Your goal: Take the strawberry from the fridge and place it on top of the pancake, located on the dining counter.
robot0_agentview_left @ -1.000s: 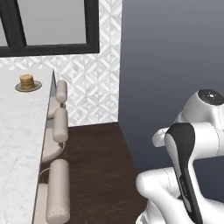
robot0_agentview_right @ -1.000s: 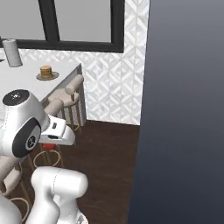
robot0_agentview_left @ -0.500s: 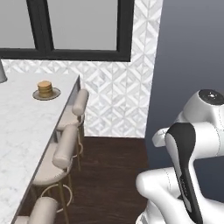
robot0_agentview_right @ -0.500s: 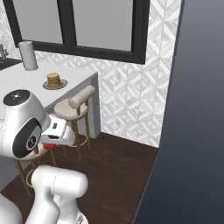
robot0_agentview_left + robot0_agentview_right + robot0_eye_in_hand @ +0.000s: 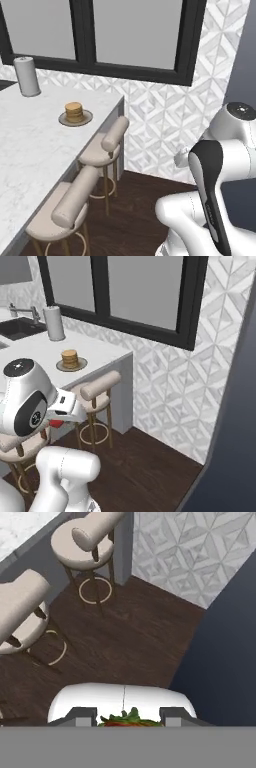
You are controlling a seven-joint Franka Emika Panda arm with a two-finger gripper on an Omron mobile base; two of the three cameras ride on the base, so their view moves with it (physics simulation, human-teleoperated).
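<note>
My gripper [image 5: 128,717] is shut on the strawberry [image 5: 124,721], whose red top and green leaves peek out between the two finger tips at the bottom of the hand view. In the right base view the red strawberry [image 5: 56,424] shows under the hand, low at the left, above the floor. The pancake [image 5: 74,111] is a small stack on a round plate [image 5: 63,120] near the far corner of the dining counter [image 5: 30,145], well ahead of the gripper. From the right base the pancake [image 5: 69,358] also sits near the counter's end. The fridge's dark side [image 5: 235,426] stands at the right.
Two beige stools [image 5: 107,144] [image 5: 70,206] stand along the counter's edge, between me and the slab. A paper towel roll [image 5: 27,76] stands at the counter's back, with a sink [image 5: 19,328] beyond. A patterned wall and black-framed window [image 5: 135,35] close the far side. Dark wood floor [image 5: 130,637] lies below the hand.
The whole picture has shifted, so the base has moved: the counter, pancake and stools now sit nearer and more to the middle. The strawberry stays gripped.
</note>
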